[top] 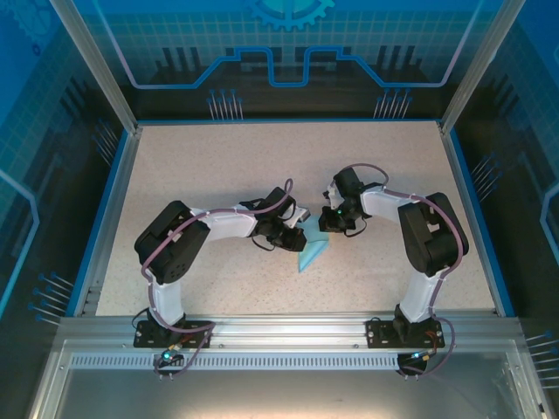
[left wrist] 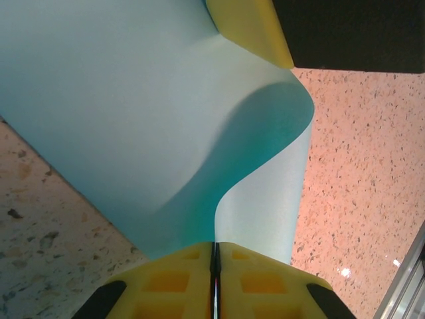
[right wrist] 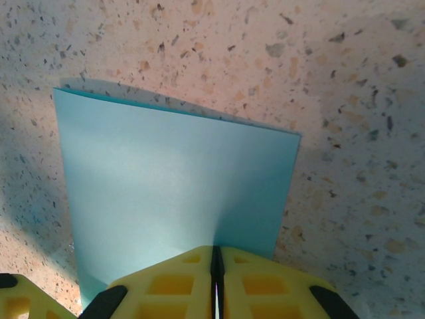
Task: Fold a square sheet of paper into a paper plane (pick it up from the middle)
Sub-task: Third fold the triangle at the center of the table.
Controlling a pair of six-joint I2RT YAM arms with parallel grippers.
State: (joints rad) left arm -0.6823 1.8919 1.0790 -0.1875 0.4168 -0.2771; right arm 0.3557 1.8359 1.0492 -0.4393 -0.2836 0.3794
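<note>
The square sheet of paper [top: 313, 251] is light blue and hangs between my two grippers over the middle of the table, its lower tip pointing at the near edge. My left gripper [top: 300, 229] is shut on one edge of it; in the left wrist view the sheet [left wrist: 133, 100] bulges in an S-curve away from the closed yellow jaws [left wrist: 215, 246]. My right gripper [top: 325, 225] is shut on the opposite edge; in the right wrist view the paper [right wrist: 172, 179] spreads flat from its jaws [right wrist: 215, 251] toward the table. A yellow finger of the right gripper [left wrist: 249, 30] shows behind the curl.
The speckled beige table [top: 218, 166] has a blue rim [top: 109, 209] on its left, far and right sides. An aluminium rail [top: 279, 327] carrying both arm bases runs along the near edge. Glass walls stand around the cell.
</note>
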